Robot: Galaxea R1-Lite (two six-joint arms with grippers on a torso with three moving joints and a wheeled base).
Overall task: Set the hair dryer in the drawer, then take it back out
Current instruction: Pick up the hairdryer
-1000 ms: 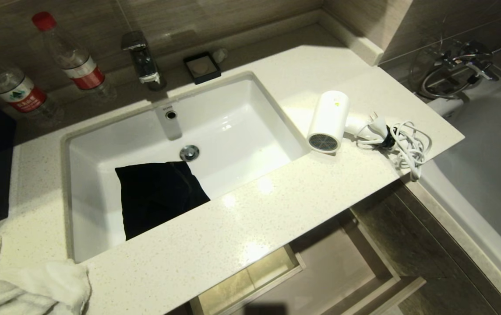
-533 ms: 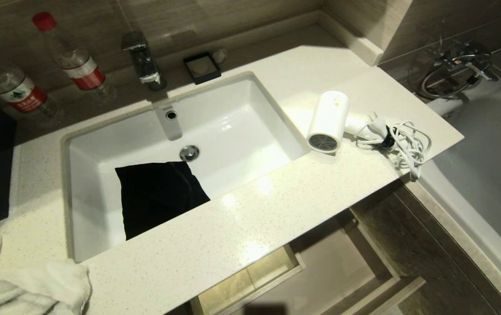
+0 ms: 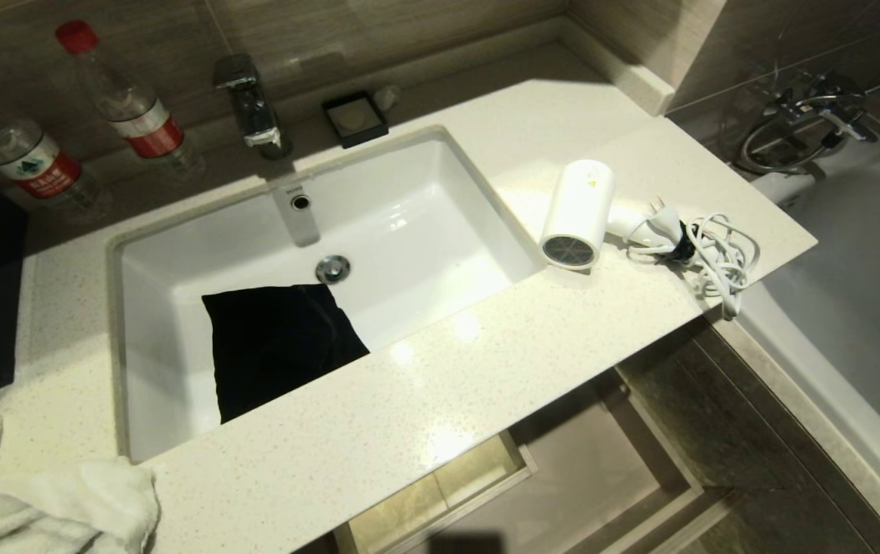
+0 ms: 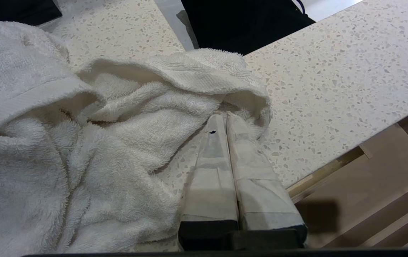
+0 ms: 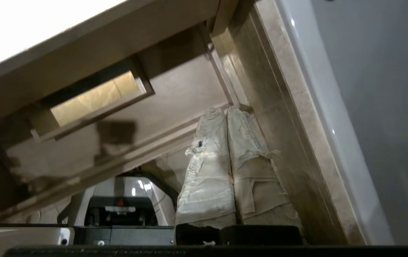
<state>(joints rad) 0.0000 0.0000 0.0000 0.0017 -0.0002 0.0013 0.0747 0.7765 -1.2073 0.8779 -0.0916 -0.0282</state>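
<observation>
The hair dryer (image 3: pixel 577 211) is lying on its side on the countertop (image 3: pixel 440 392), over at about 2 o'clock from the sink (image 3: pixel 178 400), with its dark mesh grille facing the front edge. Its white cord (image 3: pixel 721 261) sits in a loose tangle right beside it at 3 o'clock, close to the counter's end by the bathtub (image 3: pixel 855 308).

The drawer (image 3: pixel 609 469) is pulled open below the counter's front edge, roughly 6 o'clock from the dryer, nothing in the part that shows, and its small boxed cut-out (image 3: pixel 440 488) is on its inner side.

Neither arm shows up in the head view. The right gripper (image 5: pixel 226 113) is raised above counter height over the front of the open drawer, next to the tub's side, jaws pressed tight together and holding nothing. The left gripper (image 4: pixel 222 117) is parked over the counter's front edge with its tips against a crumpled white towel (image 4: pixel 82 142), jaws also closed and empty.

Other stuff: a black cloth (image 3: pixel 278 346) in the sink basin, the faucet (image 3: pixel 249 104) at 12 o'clock of the sink, a small black soap dish (image 3: pixel 355 118) next to it, and two red-capped water bottles (image 3: pixel 128 100) off at 10 o'clock.
</observation>
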